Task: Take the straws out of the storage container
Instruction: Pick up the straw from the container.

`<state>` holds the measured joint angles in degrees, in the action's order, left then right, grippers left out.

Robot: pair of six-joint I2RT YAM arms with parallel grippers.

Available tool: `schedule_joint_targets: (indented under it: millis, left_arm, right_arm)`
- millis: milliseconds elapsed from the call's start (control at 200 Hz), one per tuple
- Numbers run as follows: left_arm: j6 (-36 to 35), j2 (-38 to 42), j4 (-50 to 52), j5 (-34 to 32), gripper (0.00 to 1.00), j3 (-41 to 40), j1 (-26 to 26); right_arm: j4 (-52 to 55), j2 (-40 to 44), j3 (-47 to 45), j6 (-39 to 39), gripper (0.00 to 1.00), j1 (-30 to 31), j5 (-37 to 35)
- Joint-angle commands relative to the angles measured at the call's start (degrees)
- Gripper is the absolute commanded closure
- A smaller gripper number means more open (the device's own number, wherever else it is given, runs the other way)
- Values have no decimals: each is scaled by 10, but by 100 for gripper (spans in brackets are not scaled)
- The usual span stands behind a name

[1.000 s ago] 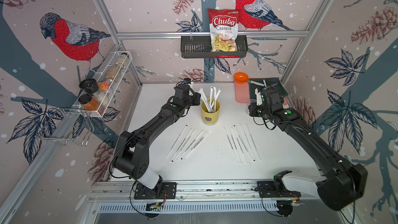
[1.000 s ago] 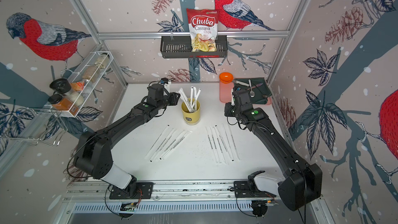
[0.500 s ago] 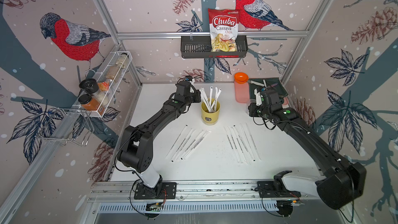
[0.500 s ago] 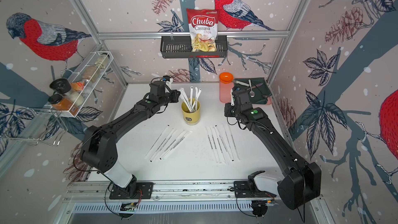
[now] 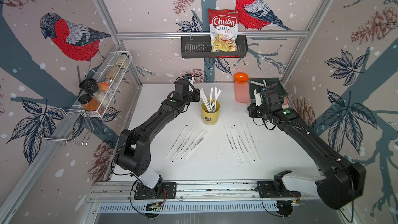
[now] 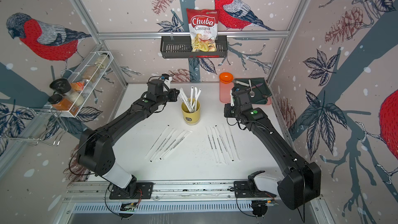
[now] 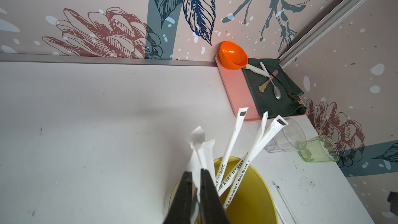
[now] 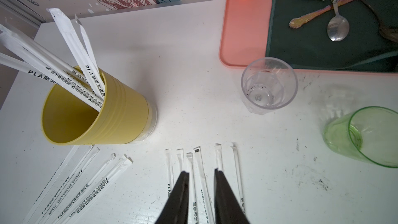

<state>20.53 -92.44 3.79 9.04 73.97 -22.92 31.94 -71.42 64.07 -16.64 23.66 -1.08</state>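
straws (image 5: 211, 96): some in storage container (image 5: 210, 114), others on white table (image 5: 215, 170) | bird-print walls (image 5: 150, 7)

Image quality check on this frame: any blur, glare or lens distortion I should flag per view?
Both top views: sharp, evenly lit, wide-angle stretch toward the corners. Left wrist: left pincer soft up close, print on the straws readable. Right wrist: crisp, faint glare on the table beside the green glass.

We see the storage container (image 5: 210, 113) standing mid-desk (image 5: 215, 173), with some straws (image 5: 212, 99) leaning in it. Before it, loose straws (image 5: 187, 143) lie flat in two groups, left and right. Behind, to the right, sits a tray (image 5: 240, 98), with two glasses (image 8: 269, 85) just before it.
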Motion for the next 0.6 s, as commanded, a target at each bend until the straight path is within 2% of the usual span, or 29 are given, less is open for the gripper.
schedule_joint_targets:
  millis: [0, 335, 595]
  left_arm:
    - [-15, 12, 10, 3, 90, 8, 0]
    - [-46, 51, 72, -26, 93, 47, -7]
    - [-81, 82, 92, -89, 92, 54, -11]
  right_arm:
    - [-11, 0, -1, -2, 75, 4, 5]
    - [-16, 1, -1, -6, 75, 19, 7]
    - [-18, 9, -8, -7, 75, 28, 4]
